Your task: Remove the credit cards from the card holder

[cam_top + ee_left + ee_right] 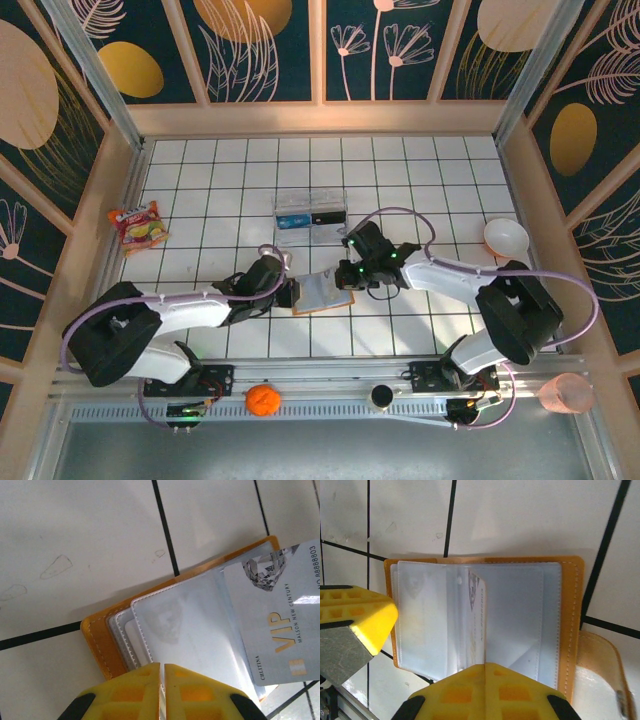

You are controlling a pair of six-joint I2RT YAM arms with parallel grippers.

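The orange card holder (pixel 322 293) lies open on the white tiled table, its clear inner sleeves (pixel 190 625) facing up. A grey credit card (pixel 280 625) printed "VIP" sticks out of a sleeve and stands tilted over the holder's right half. My right gripper (pixel 485 666) is shut on this card's near edge; the card (pixel 476 597) shows edge-on there above the holder (pixel 570 620). My left gripper (pixel 162 665) is nearly closed on the edge of a clear sleeve at the holder's left half (pixel 97 640). One left finger (pixel 365 620) shows beside the holder.
A clear plastic box (pixel 311 213) stands just behind the holder. A snack packet (pixel 140 225) lies far left, a white bowl (pixel 505 237) far right. An orange fruit (pixel 262 399), a small black cup (pixel 381 396) and a pink cup (pixel 565 392) sit along the near rail.
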